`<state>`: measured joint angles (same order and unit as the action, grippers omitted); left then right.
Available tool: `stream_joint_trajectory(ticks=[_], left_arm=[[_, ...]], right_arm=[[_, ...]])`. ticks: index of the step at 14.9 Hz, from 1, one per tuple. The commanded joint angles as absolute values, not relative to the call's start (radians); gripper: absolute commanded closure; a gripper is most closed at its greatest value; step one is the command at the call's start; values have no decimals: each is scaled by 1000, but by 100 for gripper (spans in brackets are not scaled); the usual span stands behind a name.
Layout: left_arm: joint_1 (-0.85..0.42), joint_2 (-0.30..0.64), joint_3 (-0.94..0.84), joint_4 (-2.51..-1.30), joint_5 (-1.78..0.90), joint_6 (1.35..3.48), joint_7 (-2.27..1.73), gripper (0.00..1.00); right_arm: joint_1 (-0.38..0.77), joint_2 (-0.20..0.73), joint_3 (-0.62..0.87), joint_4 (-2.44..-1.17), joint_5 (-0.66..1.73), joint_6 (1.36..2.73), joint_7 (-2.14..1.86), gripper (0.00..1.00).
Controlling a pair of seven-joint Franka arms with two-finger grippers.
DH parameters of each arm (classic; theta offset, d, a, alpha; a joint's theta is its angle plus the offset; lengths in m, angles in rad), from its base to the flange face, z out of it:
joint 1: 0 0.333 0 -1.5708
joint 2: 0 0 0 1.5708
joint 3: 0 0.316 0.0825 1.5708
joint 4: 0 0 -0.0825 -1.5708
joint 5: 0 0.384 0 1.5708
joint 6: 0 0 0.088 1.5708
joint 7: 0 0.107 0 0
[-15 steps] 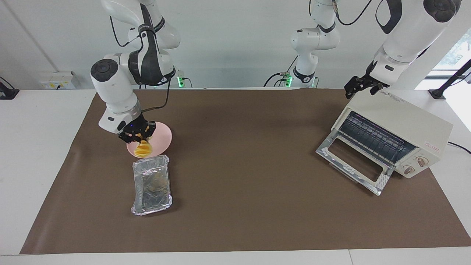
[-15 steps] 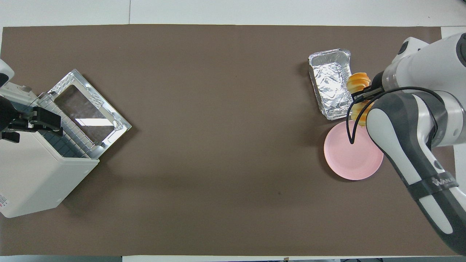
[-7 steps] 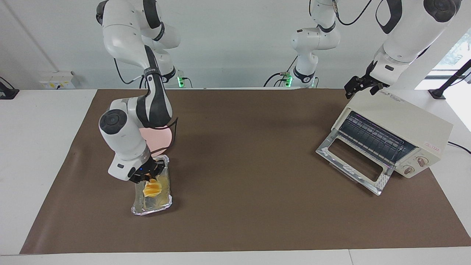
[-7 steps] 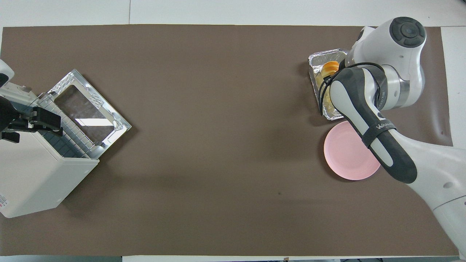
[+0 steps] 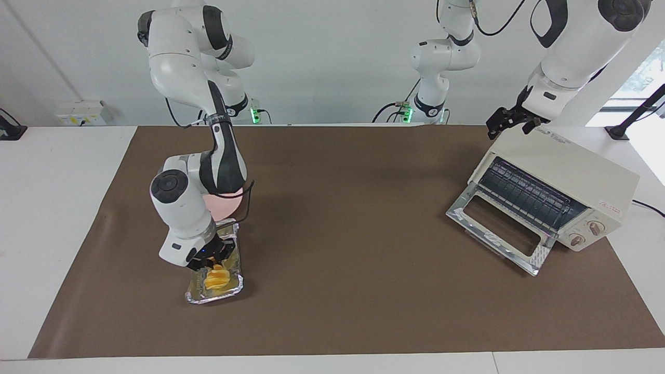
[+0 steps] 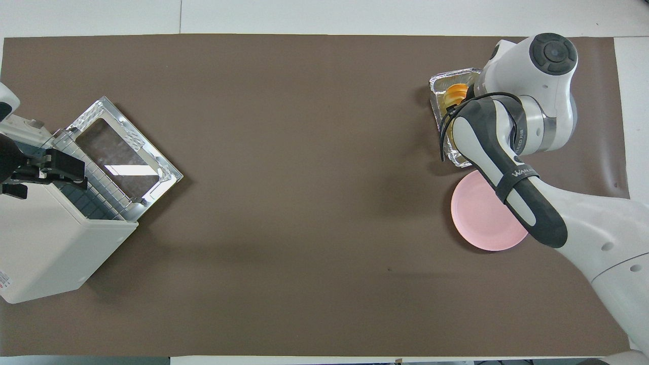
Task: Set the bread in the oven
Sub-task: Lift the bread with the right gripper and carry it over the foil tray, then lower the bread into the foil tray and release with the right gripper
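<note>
facing view: the right gripper was down in the foil tray at the right arm's end, just above the bread lying in the tray; whether its fingers still pinched the loaf could not be told. the left gripper hung spread open above the oven, whose door lay dropped open. overhead view: the pink plate sat nearer the robots than the tray.
</note>
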<state>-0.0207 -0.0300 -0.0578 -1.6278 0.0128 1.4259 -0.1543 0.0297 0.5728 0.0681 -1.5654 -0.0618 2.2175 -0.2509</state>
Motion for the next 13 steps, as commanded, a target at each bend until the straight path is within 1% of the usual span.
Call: stream_joint_trajectory(ticks=[1,3,5,8,9,11,13], left_arm=[[-23,-52,-51,-1643,-3,1424,-155,0],[-23,-52,-51,-1644,-3,1422,-155,0],[-23,-52,-51,-1644,-3,1422,-155,0],[-23,-52,-51,-1643,-3,1424,-153,0],[-23,-52,-51,-1643,-3,1422,-153,0],[-23,-52,-51,-1643,-3,1422,-155,0],[-23,-52,-51,-1643,-3,1424,-155,0]], right_arm=[[3,551,75,-1586,-69,2204,-265,0],[-5,546,75,-1569,-57,2155,-267,0],[-8,522,75,-1552,-54,2100,-267,0],[-8,514,75,-1453,-57,1973,-270,0],[-8,518,74,-1436,-66,1956,-275,0],[-34,523,71,-1437,-77,1992,-299,0],[-40,526,66,-1495,-90,2096,-343,0]])
